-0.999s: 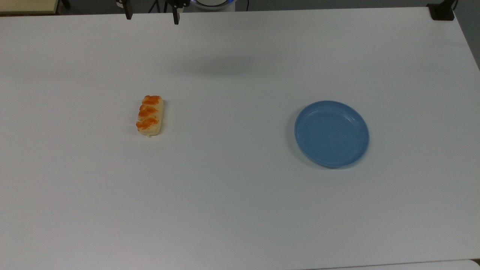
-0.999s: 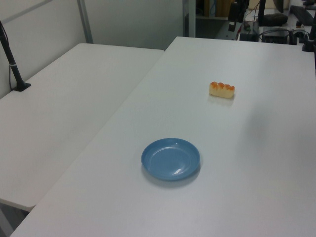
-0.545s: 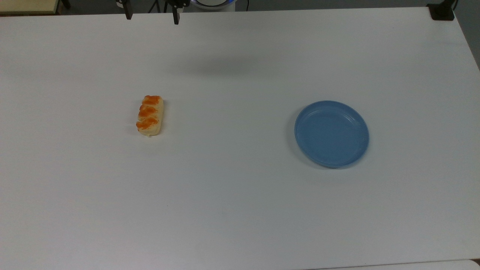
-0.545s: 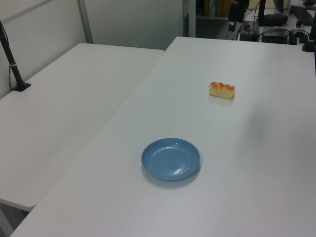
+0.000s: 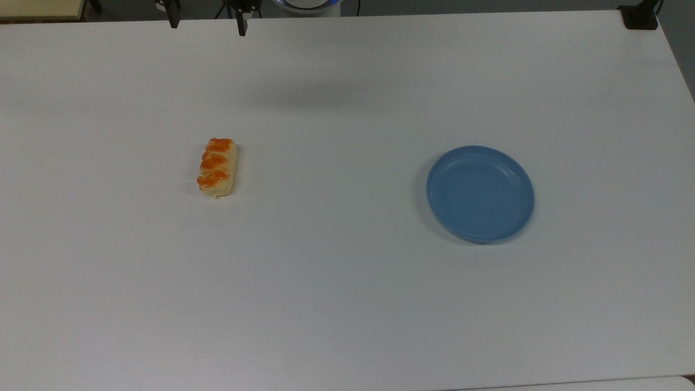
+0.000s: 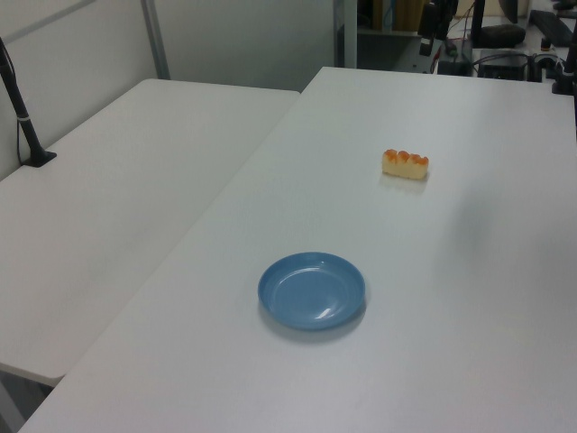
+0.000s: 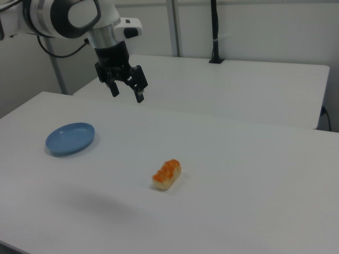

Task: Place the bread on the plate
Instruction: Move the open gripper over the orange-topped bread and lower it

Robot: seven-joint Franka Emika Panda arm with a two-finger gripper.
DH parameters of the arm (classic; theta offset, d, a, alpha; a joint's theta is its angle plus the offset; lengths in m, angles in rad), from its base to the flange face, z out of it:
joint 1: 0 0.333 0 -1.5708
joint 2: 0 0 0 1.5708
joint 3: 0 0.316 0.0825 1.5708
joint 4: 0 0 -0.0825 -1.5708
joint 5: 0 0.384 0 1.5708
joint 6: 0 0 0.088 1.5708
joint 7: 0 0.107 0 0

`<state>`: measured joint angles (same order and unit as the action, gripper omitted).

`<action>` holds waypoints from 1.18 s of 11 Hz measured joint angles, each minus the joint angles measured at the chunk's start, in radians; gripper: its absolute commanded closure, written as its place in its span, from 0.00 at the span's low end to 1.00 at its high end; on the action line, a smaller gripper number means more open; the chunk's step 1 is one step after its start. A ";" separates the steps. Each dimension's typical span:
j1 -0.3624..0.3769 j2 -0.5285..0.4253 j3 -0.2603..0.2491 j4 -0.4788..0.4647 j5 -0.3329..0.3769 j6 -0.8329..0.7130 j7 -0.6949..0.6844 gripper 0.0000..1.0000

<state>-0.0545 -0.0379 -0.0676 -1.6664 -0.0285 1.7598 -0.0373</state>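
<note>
The bread (image 5: pixel 217 166), a pale-yellow loaf with orange glazed bumps, lies on the white table in the top view's left half; it also shows as the bread (image 6: pixel 406 163) and the bread (image 7: pixel 167 174). The blue plate (image 5: pixel 480 193) sits empty well to its right in the top view, seen too as the plate (image 6: pixel 312 290) and the plate (image 7: pixel 70 138). My gripper (image 7: pixel 126 92) hangs open high above the table, apart from both, with nothing between its fingers. Its fingertips (image 5: pixel 240 27) peek in at the top view's upper edge.
A second white table (image 6: pixel 117 198) adjoins on the left view's left, with a black post (image 6: pixel 22 113) standing on it. A black clamp (image 5: pixel 639 16) sits at the top view's upper right corner. Equipment and cables stand beyond the table's far end (image 6: pixel 487 45).
The gripper's fingertips have shifted slightly toward the top view's left along the upper edge. Bread and plate have not moved.
</note>
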 measured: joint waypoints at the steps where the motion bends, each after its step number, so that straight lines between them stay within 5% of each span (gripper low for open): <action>1: -0.009 0.000 0.000 0.000 0.000 -0.001 -0.037 0.00; 5: -0.052 0.003 -0.001 -0.003 -0.002 -0.031 -0.098 0.00; 10: -0.061 0.094 -0.001 -0.037 -0.098 -0.033 -0.154 0.00; 13: -0.063 0.134 -0.001 -0.125 -0.098 0.177 -0.092 0.00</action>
<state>-0.1172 0.0963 -0.0684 -1.7913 -0.1261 1.9367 -0.1291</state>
